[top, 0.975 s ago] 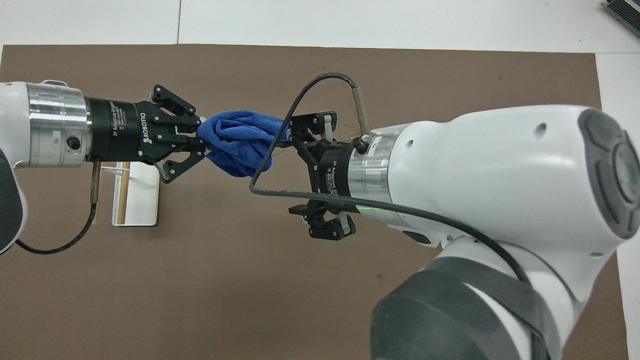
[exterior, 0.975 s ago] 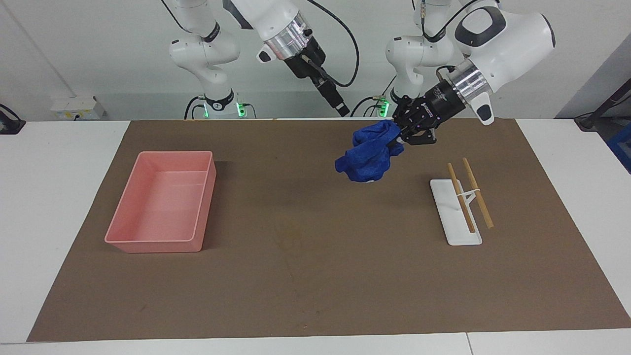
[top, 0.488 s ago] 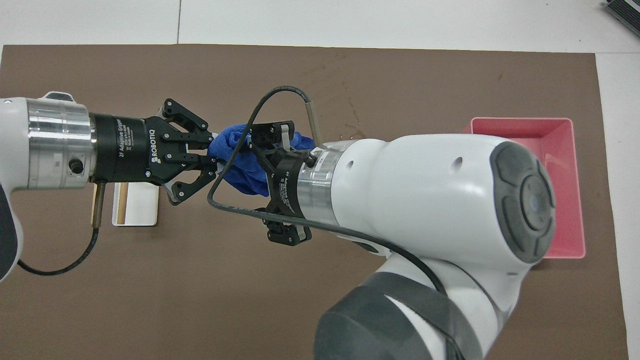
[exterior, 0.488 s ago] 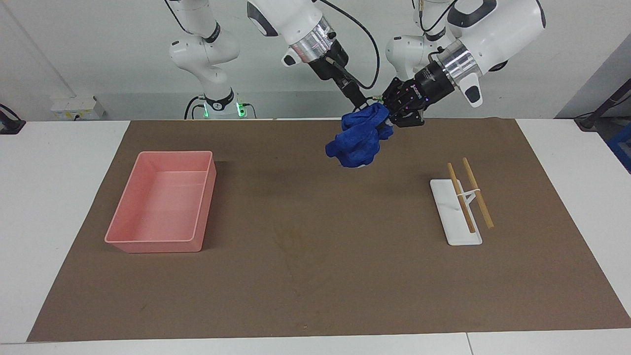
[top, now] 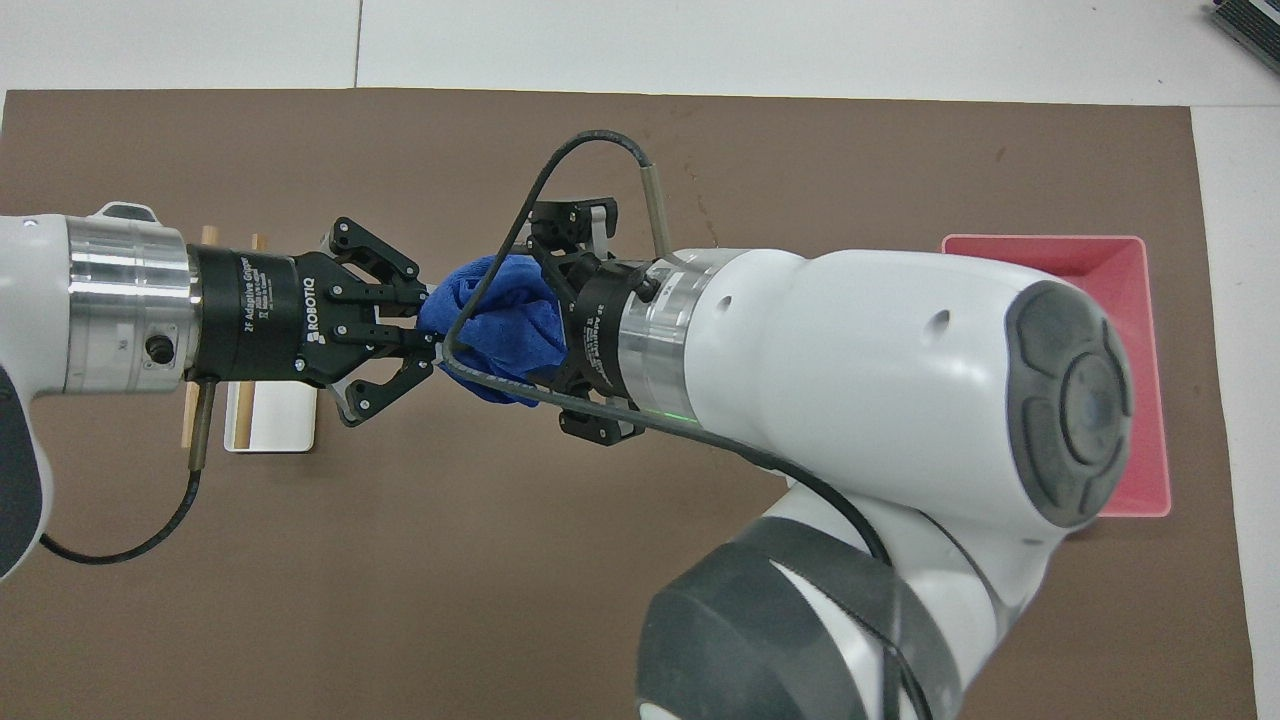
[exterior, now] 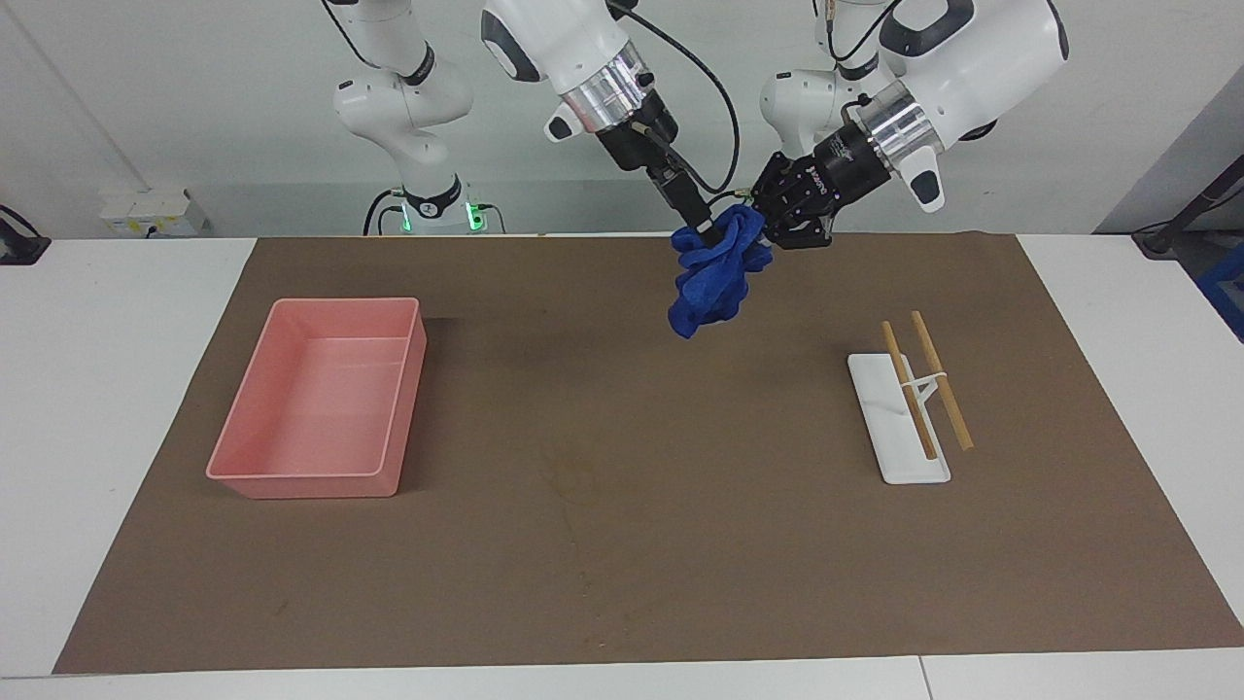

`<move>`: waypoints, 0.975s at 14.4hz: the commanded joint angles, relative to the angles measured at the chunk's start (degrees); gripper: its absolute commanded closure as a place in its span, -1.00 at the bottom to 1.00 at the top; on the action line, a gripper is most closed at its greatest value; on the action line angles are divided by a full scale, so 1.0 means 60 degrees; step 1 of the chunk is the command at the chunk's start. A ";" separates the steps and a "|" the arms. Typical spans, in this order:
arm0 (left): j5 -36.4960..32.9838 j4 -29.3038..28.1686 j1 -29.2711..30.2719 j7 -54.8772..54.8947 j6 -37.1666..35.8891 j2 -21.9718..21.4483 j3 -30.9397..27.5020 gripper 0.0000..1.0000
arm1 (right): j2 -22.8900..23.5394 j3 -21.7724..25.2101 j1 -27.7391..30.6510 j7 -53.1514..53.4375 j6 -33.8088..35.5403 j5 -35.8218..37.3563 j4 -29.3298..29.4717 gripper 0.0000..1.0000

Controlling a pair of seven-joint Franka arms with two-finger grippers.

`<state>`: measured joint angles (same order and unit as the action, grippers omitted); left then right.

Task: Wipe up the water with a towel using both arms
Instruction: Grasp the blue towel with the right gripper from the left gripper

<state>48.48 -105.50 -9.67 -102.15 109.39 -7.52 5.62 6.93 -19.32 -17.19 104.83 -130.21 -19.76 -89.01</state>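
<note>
The blue towel (exterior: 714, 282) hangs bunched in the air over the mat, near the robots' edge. My left gripper (exterior: 763, 226) is shut on its upper end; in the overhead view it (top: 432, 338) pinches the towel (top: 495, 330) from the left arm's side. My right gripper (exterior: 708, 233) is against the towel's top from the other side, and in the overhead view it (top: 565, 325) is open with one jaw on each side of the cloth. The water (exterior: 575, 481) is a faint olive blotch on the mid mat, farther from the robots than the towel.
A pink tub (exterior: 321, 399) stands toward the right arm's end of the brown mat (exterior: 680, 583). A white tray (exterior: 899, 437) with two wooden sticks (exterior: 909, 389) lies toward the left arm's end. In the overhead view the right arm hides much of the mat.
The left gripper has lifted the towel and carried it toward the robots. The right gripper has come up to it, jaws still open. The towel now hangs narrower.
</note>
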 commanded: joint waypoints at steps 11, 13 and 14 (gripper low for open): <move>0.0152 -0.0361 -0.0262 0.0429 0.1188 -0.0447 0.0294 1.00 | 0.0721 -0.0105 0.0185 -0.0509 -0.0712 0.0070 -0.0252 -0.86; 0.0152 -0.0478 -0.0263 0.0443 0.1629 -0.0447 0.0294 1.00 | 0.0677 -0.0105 0.0184 -0.0786 -0.0638 0.0085 -0.0312 -0.76; 0.0152 -0.0522 -0.0263 0.0429 0.1776 -0.0447 0.0294 1.00 | 0.0662 -0.0105 0.0199 -0.0875 -0.0638 0.0128 -0.0370 -0.66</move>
<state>48.48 -106.45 -10.28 -100.23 116.85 -8.64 7.76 11.69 -19.67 -16.36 101.61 -133.97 -19.45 -89.87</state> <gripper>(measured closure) 0.815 0.110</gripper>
